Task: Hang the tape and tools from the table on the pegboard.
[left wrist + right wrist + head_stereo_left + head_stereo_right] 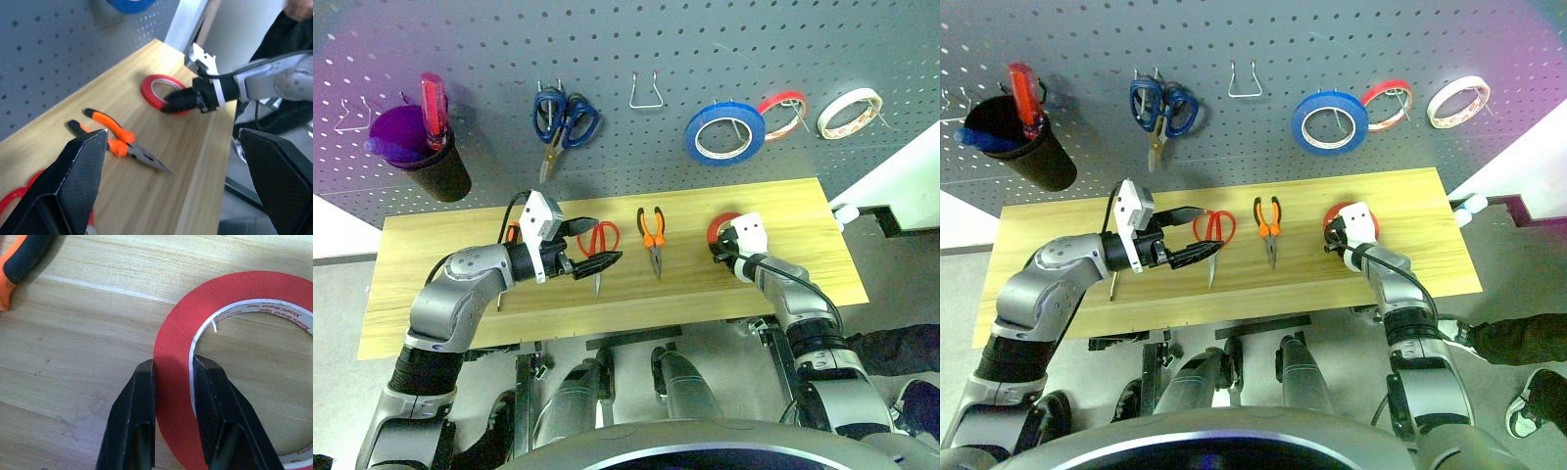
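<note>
Tape [176, 382] band sits clamped inside right pincer [172, 369].

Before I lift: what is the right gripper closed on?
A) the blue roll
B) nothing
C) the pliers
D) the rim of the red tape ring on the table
D: the right gripper pinches the red tape ring, one finger outside the band, one inside, on the table.

The table [792, 255] is a light wood plank top. On it lie the pliers [653, 235] near the middle. Left of the pliers lie the red scissors [600, 241], and farther left the screwdriver [1114, 284], mostly hidden. Right of the pliers the tape [161, 90] lies flat.
</note>
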